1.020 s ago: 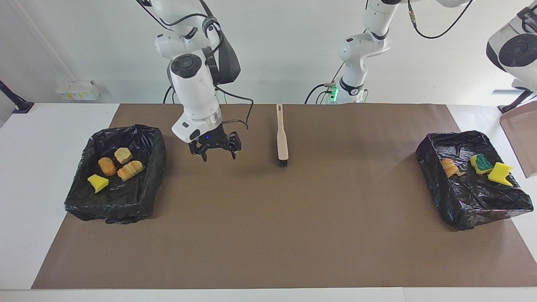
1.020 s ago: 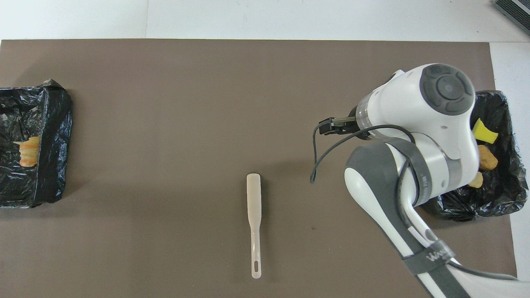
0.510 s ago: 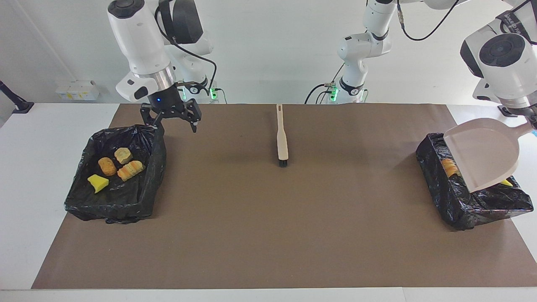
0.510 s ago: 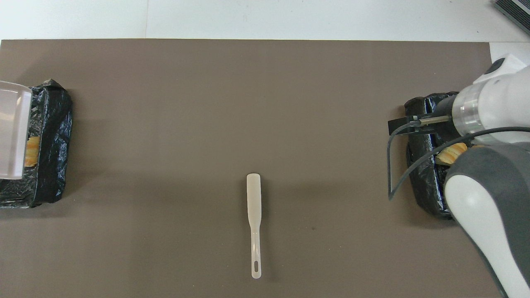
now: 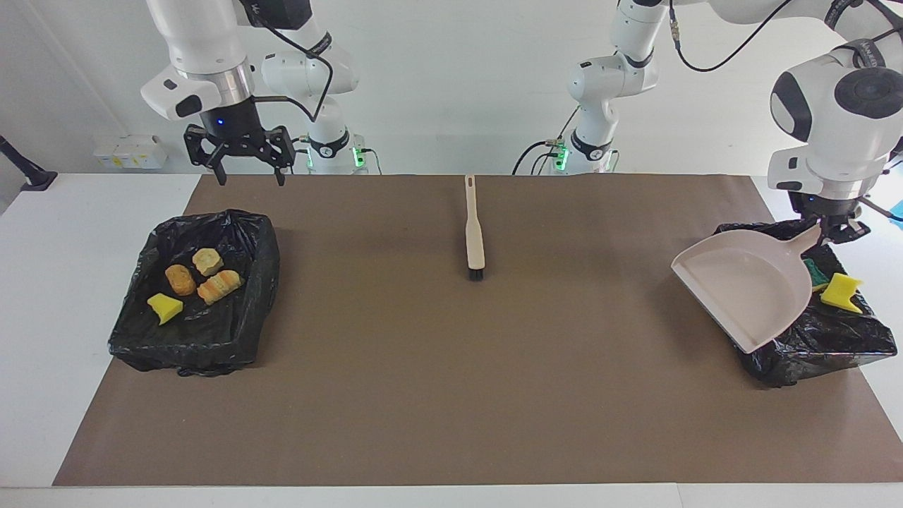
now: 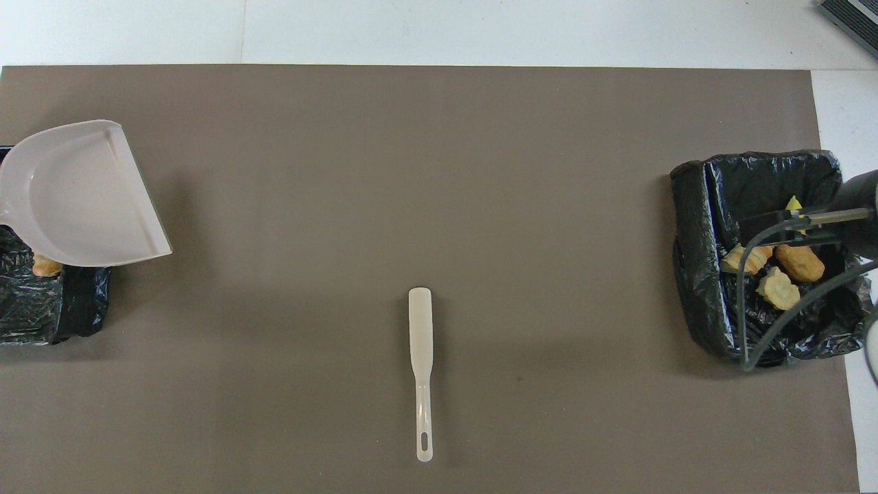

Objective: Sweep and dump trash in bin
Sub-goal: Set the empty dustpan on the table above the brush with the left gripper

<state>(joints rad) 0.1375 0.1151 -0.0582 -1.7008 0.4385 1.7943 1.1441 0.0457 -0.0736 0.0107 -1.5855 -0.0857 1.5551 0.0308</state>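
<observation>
Since a second ago the right tool [image 5: 245,168] has swung from over the middle of the brown mat [image 5: 451,395] up and away to hang high above the bin [image 5: 204,353] at the right arm's end; its fingers stand wide apart and hold nothing. The left tool [image 5: 827,229] has come into view, clamped on the handle of the beige dustpan [image 5: 748,286], which now hangs tilted over the mat-side rim of the other bin [image 5: 839,346], its pan bare.

The trash lies in the two black-lined bins. In the right arm's bin sit a yellow sponge bit [image 5: 164,307] and three bread-like lumps [image 5: 219,286], well below and apart from the right tool. In the left arm's bin a yellow sponge piece [image 5: 841,291] and a green-edged piece [image 5: 816,271] lie just beside the dustpan's handle and under the left tool; an orange lump [image 6: 45,265] peeks from under the pan in the overhead view.

The hand brush [image 5: 473,229] lies unmoved mid-counter.
</observation>
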